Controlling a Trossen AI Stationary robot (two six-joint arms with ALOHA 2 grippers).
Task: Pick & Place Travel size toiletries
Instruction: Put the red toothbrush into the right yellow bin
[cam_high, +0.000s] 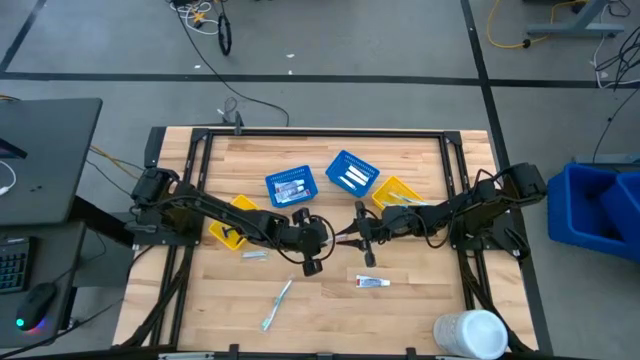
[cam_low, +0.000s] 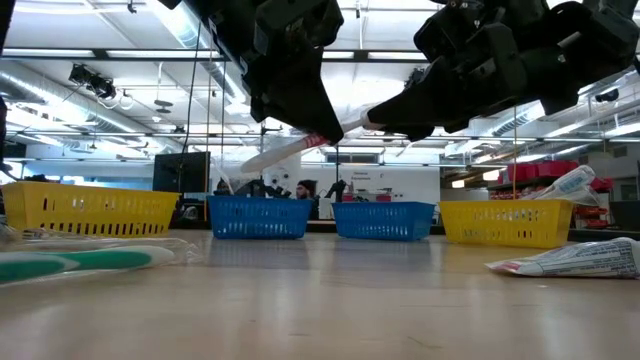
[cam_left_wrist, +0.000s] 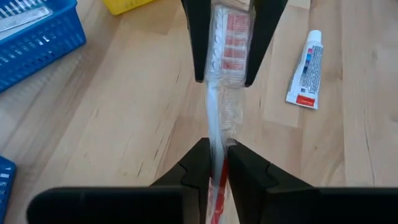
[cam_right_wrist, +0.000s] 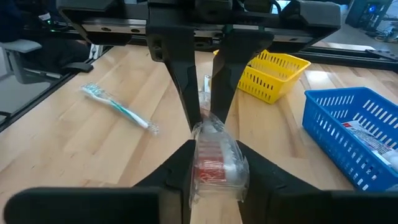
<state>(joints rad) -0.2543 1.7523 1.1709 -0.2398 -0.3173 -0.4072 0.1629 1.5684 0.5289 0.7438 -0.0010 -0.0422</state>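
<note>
A wrapped toothbrush (cam_low: 300, 145), white with red marks in a clear sleeve, hangs above the middle of the table between my two grippers. My left gripper (cam_left_wrist: 212, 167) is shut on its handle. My right gripper (cam_right_wrist: 214, 163) faces it from the table's right and is shut on the wider wrapped end. A toothpaste tube (cam_high: 372, 282) lies flat near the front, a teal toothbrush (cam_high: 277, 303) lies front left, and a small wrapped item (cam_high: 255, 254) lies by the left yellow basket. My left gripper pinches the toothbrush's thin handle (cam_left_wrist: 214, 146) between its two fingers, coming from the table's left and slanting down, along the brush. The brush is clear of the table. My right gripper has its two fingers on either side of the wrapped end with the red marks (cam_right_wrist: 214, 149), coming nearly level from the table's right, along the brush. That end sits higher than the rest, so the brush is tilted.
Two blue baskets (cam_high: 290, 187) (cam_high: 352, 172) and two yellow baskets (cam_high: 230, 225) (cam_high: 400, 193) stand in a row at the back, with items inside. A large white cylinder (cam_high: 470, 333) lies at the front right corner. Bare wood lies under the grippers.
</note>
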